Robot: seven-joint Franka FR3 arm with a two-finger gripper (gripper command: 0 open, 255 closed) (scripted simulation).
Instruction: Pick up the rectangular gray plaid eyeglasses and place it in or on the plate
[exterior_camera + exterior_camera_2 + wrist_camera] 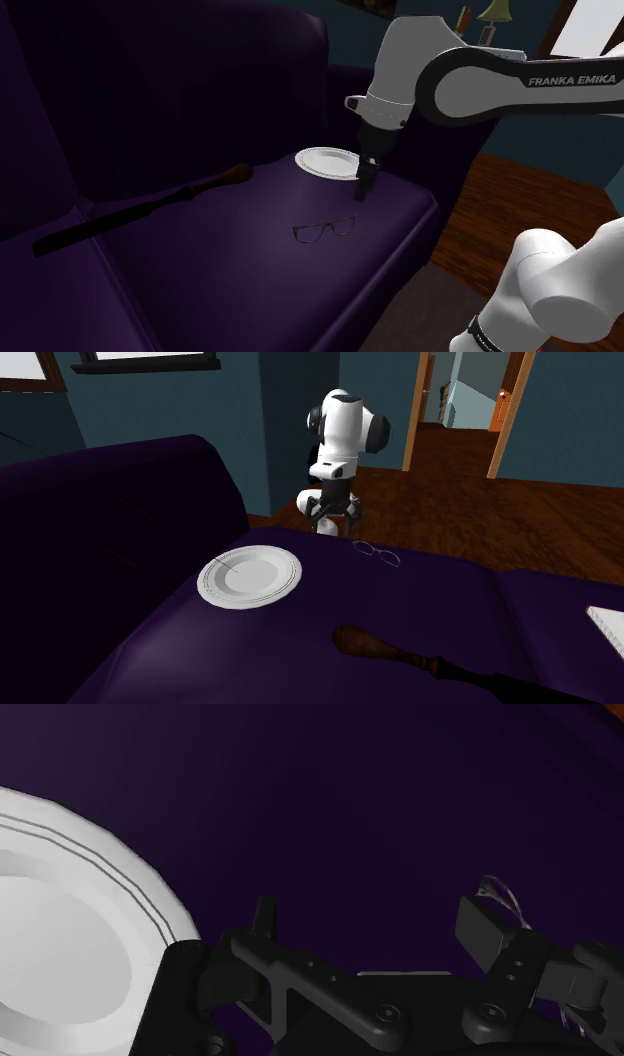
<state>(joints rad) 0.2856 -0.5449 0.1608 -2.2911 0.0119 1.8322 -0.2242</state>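
- Eyeglasses [323,230]: rectangular frame with thin dark rims. They lie flat on the purple seat cushion [230,265], near its front edge in the shoulder view. Nothing touches them. Whether the temples are folded cannot be told.
- Handling, by judgement: very light and stiff, but slender and easily bent or cracked. The lenses are likely slick. The frame sits low on a soft cushion, so a descending hand would probably sink into the upholstery before it closes.
- Hold, by judgement: take it across the bridge or the top bar of the frame, with a gentle pinch. Avoid the lens faces and the thin temples.
- Gripper [364,192]: all black, with the jaws standing wide apart and nothing between them. It hangs above the cushion between the eyeglasses and the plate, clear of both. In the wrist view one lens curve shows just past one jaw.
- Plate [312,158]: white and round, with fine rings at the rim. It has nothing on it and sits flat on the same cushion beyond the gripper, apart from the eyeglasses.
- Wooden club [150,207]: dark shaft with a brown knobbed end. It lies on the cushion well apart, toward the shoulder view's left.
- Backrest [150,90]: purple, and farthest away.
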